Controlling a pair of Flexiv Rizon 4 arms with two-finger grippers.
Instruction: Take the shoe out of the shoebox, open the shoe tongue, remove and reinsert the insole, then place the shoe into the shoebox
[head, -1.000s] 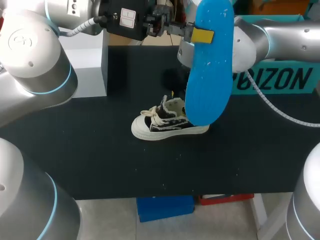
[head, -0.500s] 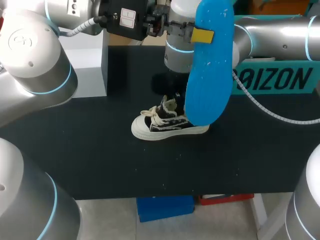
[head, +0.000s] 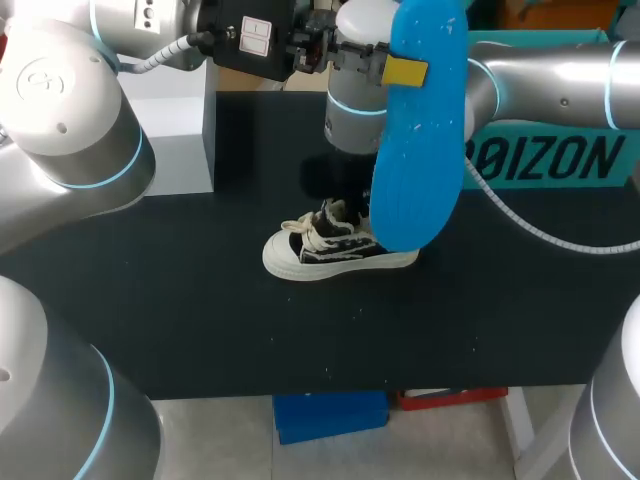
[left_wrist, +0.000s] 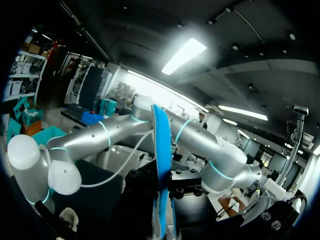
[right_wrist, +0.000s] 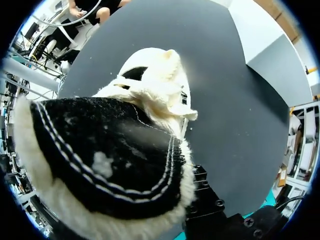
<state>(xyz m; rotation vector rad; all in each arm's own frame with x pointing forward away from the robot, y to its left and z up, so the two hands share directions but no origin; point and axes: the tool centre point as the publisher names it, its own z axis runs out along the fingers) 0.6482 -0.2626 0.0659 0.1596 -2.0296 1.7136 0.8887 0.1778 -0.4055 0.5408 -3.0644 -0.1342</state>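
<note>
**Item 1: insole** (head: 420, 130). Blue, out of the shoe, held upright in the air over the middle of the table (head: 150, 300). Pos. unchanged over the last sec. Holder is the left gripper (head: 405, 70), clamped on it; one yellow tip shows flat against the insole's upper part.

**Item 2: shoe** (head: 335, 248). Black/white, fleece-lined, on its sole at table centre, toe left, heel right. No shift in pos.

**Item 3: right arm** (head: 560, 85). This is the chg. Its wrist end has slid left and now sits above the shoe's far side, over the collar. A sec ago it was further right, behind the insole. Its own view is filled w/ the shoe's tongue and fleece, v. close.

**Item 4: right gripper** (right_wrist: 205, 197). Only a black mount shows; released or clenched, can't tell.

**Item 5: shoebox** (head: 180, 140). Teal, back right, well apart from the shoe.

**Status:** insole removal done. The right arm is prob. closing in to steady the shoe or hold it open for the reinsert. Reinsert and boxing not yet done.
</note>
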